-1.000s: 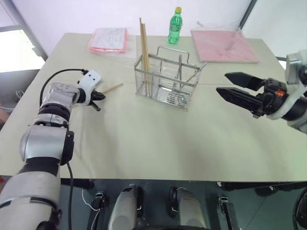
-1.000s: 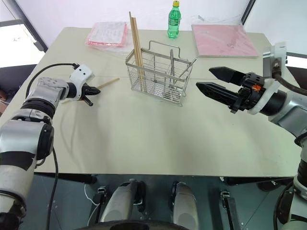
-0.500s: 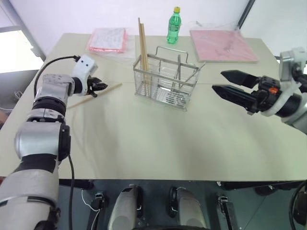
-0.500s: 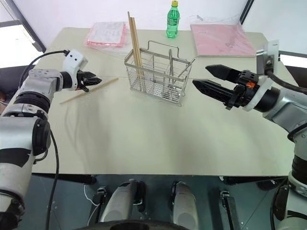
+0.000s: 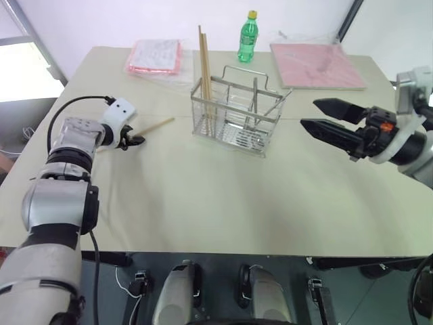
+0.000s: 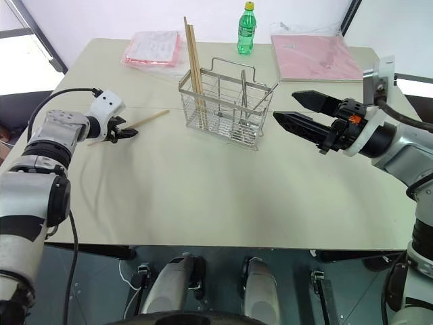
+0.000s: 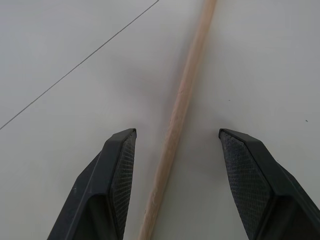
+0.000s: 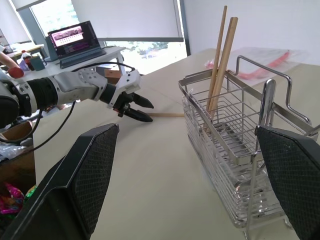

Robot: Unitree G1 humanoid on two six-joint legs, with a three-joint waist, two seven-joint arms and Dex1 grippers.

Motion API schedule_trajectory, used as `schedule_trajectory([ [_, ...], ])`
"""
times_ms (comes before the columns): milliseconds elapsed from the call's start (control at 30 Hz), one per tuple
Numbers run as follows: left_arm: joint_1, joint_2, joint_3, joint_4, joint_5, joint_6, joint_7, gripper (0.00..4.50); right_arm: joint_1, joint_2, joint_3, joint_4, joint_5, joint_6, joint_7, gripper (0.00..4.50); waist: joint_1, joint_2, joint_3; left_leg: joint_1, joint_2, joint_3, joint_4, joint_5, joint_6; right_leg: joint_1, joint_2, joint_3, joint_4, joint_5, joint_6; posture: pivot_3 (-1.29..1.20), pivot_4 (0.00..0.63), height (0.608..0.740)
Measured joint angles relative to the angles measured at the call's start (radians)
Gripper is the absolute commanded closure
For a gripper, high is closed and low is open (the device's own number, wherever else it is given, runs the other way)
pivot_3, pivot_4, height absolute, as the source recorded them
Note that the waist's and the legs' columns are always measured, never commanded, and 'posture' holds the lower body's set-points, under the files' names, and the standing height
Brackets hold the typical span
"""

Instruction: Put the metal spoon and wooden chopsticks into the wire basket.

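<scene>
One wooden chopstick [image 5: 157, 124] lies flat on the table, left of the wire basket [image 5: 237, 115]. My left gripper [image 5: 135, 140] is open and low over it, a finger on each side [image 7: 117, 165] and the stick [image 7: 185, 90] untouched between them. Two more chopsticks [image 5: 203, 61] stand upright in the basket's left end. A shiny metal handle [image 5: 255, 93], the spoon as far as I can tell, stands in the basket. My right gripper [image 5: 310, 113] hovers open and empty to the right of the basket.
A green bottle [image 5: 247, 36] stands behind the basket. A pink folder in plastic [image 5: 316, 64] lies at the back right, and a sleeve of papers [image 5: 154, 55] at the back left. A desk with a laptop [image 8: 75, 37] stands beyond the table's left edge.
My left gripper went from shut to open, rose off the table, then came back down astride the lying chopstick. The right gripper has stayed put.
</scene>
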Motion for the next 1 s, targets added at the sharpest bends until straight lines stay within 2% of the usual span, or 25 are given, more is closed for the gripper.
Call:
schedule_trajectory([
  [233,0.006,-0.004,0.01,-0.005,-0.005,0.024,0.003,1.74,0.001,-0.002,-0.002,-0.001,0.008,0.007,-0.01,0.0,0.0,0.001,-0.001,0.0,0.0,0.0,0.002,-0.001,0.001,0.0,0.0,0.0,0.001,0.0,0.0,0.0,0.15,0.699],
  [333,0.009,-0.007,0.027,-0.007,-0.01,0.034,-0.006,2.62,0.001,-0.005,-0.002,-0.001,0.009,0.007,-0.015,0.0,0.0,0.001,-0.001,0.0,0.0,0.0,0.002,-0.001,0.001,0.0,0.0,0.0,0.001,0.0,0.0,0.0,0.15,0.699],
  [433,0.009,-0.017,0.036,-0.007,-0.02,0.044,-0.028,4.12,0.0,-0.005,-0.002,-0.001,0.009,0.007,-0.017,0.0,0.001,0.001,-0.001,0.0,0.0,0.0,0.003,-0.001,0.001,0.0,0.0,0.0,0.001,0.0,0.0,0.0,0.15,0.699],
  [467,0.009,-0.019,0.037,-0.008,-0.021,0.045,-0.03,4.43,0.0,-0.005,-0.002,0.0,0.009,0.007,-0.017,0.0,0.0,0.001,-0.001,0.0,0.001,0.0,0.003,-0.001,0.001,0.0,0.0,0.0,0.001,0.0,0.0,0.0,0.15,0.699],
  [833,0.009,-0.019,0.058,-0.007,-0.034,0.056,-0.03,4.43,-0.005,-0.005,-0.002,0.002,0.006,0.005,-0.018,0.0,-0.001,0.001,-0.001,0.0,0.001,0.0,0.003,-0.001,0.001,0.0,0.0,0.0,0.001,0.0,0.0,0.0,0.15,0.699],
  [1000,-0.054,-0.057,0.201,-0.006,-0.159,0.086,0.035,4.43,-0.005,-0.004,-0.002,0.001,0.006,0.005,-0.019,0.0,0.004,0.0,-0.001,-0.007,0.001,-0.003,0.007,-0.001,0.001,-0.003,0.0,-0.003,0.001,0.0,0.0,0.0,0.15,0.699],
])
